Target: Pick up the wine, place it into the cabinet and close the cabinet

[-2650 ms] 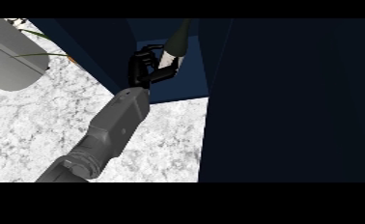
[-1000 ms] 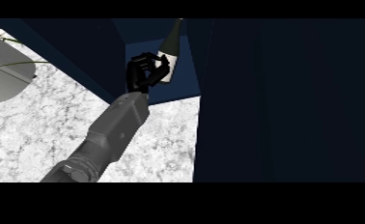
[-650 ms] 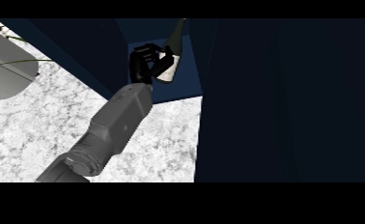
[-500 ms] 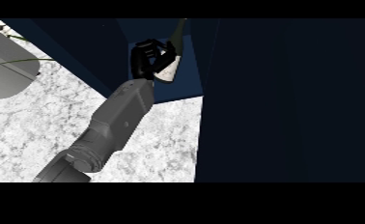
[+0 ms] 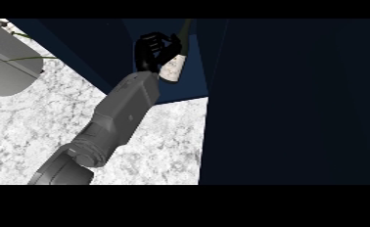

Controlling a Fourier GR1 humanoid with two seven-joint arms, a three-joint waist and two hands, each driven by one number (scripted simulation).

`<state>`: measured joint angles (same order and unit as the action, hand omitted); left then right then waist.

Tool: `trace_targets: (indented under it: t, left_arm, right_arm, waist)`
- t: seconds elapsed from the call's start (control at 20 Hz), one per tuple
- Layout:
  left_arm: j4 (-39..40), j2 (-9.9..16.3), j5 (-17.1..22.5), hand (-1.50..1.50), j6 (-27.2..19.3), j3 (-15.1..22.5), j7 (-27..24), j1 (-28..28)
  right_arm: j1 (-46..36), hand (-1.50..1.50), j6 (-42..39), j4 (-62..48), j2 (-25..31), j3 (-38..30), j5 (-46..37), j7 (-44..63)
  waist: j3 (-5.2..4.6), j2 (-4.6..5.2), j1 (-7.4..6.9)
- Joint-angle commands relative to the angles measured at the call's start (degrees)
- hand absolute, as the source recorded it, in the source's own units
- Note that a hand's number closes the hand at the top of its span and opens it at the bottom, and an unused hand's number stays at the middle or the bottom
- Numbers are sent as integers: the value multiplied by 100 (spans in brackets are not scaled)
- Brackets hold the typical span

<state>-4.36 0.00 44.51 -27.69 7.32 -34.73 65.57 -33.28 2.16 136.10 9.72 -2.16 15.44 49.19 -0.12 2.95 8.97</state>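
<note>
Wine [image 5: 173, 67] stood in the left hand [image 5: 150, 52], fingers curled round it, neck pointing up.

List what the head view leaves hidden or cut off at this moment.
- Wine bottle: its upper body is hidden behind the left hand curled round it; whether it rests on the cabinet floor cannot be told.
- Cabinet interior: too dark to make out.
- Right hand: shows nowhere.
- Grey object at the left: cut off by the edge.
</note>
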Motion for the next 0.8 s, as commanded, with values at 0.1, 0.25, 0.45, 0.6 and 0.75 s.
trace_targets:
  t: [0.1,0.25,0.45,0.6,0.75]
  left_arm:
    - [139,106,31,150,-68,-83,78,117]
    - [374,132,-311,150,-458,241,39,215]
    - [430,410,-822,150,-1009,741,-33,158]
    - [433,494,-843,150,-1101,754,31,95]
    - [435,492,-991,150,-1515,896,50,-14]
  right_arm:
    - [22,-150,19,84,58,-85,52,97]
    - [178,-150,-36,204,-17,-17,121,27]
    - [157,-150,-98,129,-13,-12,111,-47]
    - [100,-150,-88,97,51,-83,51,-35]
    - [49,-150,-86,106,-20,-28,83,-116]
  waist:
    - [-2,21,-40]
    - [13,24,12]
    - [20,83,59]
    - [4,78,37]
    - [3,104,59]
